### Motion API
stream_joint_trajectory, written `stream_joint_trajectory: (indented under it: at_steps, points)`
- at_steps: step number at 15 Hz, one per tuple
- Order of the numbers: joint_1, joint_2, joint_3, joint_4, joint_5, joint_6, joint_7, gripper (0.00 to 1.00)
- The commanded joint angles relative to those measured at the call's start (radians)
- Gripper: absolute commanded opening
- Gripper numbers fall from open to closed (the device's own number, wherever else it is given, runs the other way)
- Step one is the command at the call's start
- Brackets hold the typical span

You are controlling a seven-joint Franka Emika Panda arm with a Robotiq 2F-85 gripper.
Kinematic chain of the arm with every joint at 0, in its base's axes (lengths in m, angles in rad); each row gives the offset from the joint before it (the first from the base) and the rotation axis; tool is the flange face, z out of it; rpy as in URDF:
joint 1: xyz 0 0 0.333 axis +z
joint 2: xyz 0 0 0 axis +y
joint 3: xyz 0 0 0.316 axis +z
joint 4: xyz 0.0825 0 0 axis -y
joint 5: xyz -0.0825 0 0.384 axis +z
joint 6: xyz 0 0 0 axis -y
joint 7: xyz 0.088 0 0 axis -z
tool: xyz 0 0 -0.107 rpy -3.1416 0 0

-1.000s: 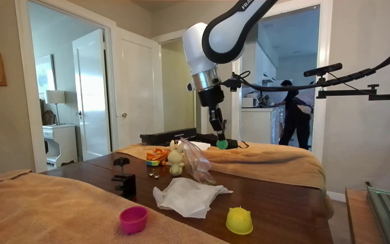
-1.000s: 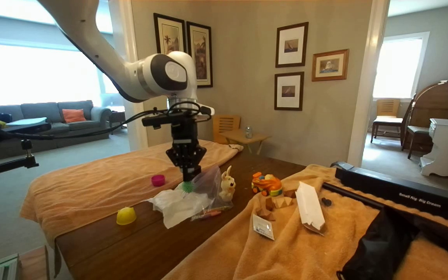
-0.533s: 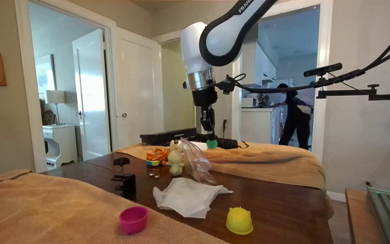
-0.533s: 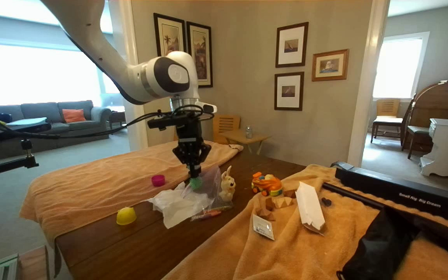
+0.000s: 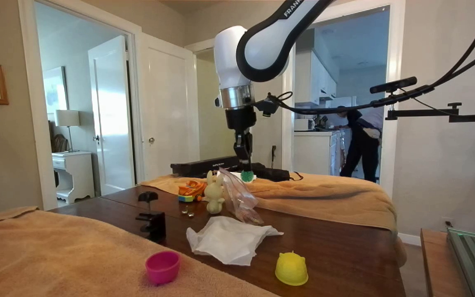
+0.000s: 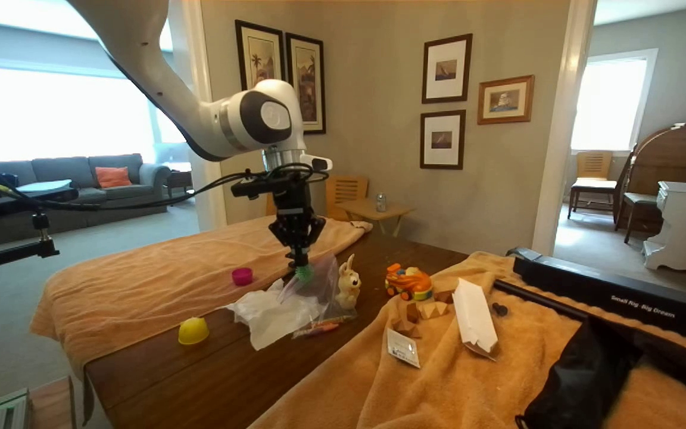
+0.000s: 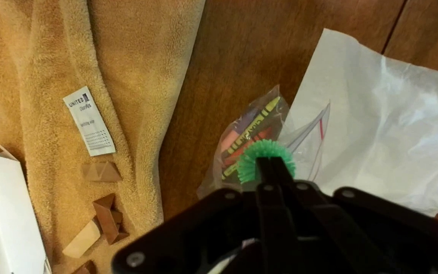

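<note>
My gripper (image 7: 270, 159) is shut on a green spiky ball (image 7: 266, 147), with the fingertips close together over it. The gripper (image 5: 245, 166) points down in both exterior views and holds the ball (image 5: 247, 177) in the air above the table. The ball (image 6: 303, 274) hangs near the clear zip bag (image 6: 326, 301). In the wrist view the bag (image 7: 242, 127), with several crayons inside, lies below and behind the ball. A white paper sheet (image 7: 386, 129) lies beside the bag. A pale rabbit figure (image 6: 349, 285) stands next to the bag.
A yellow cup (image 5: 291, 269) sits upside down on the dark table (image 5: 336, 247). A pink cup (image 5: 163, 267) stands on an orange towel. A black clamp (image 5: 155, 226) and an orange toy vehicle (image 6: 408, 283) stand nearby. A white box (image 6: 474, 319) and wipe packet (image 7: 89, 123) lie on towel.
The gripper has carried the green ball away from the robot's base, toward the side where the rabbit figure stands. The ball stays held. The things on the table have not moved.
</note>
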Motion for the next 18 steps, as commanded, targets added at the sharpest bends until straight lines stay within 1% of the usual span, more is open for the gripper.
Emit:
stream_joint_trajectory:
  at_steps: [1, 18]
  points:
    - [0.017, 0.039, 0.005, 0.043, -0.029, 0.011, 0.037, 0.01]
    - [0.055, 0.087, 0.031, 0.094, 0.003, 0.003, 0.016, 0.01]
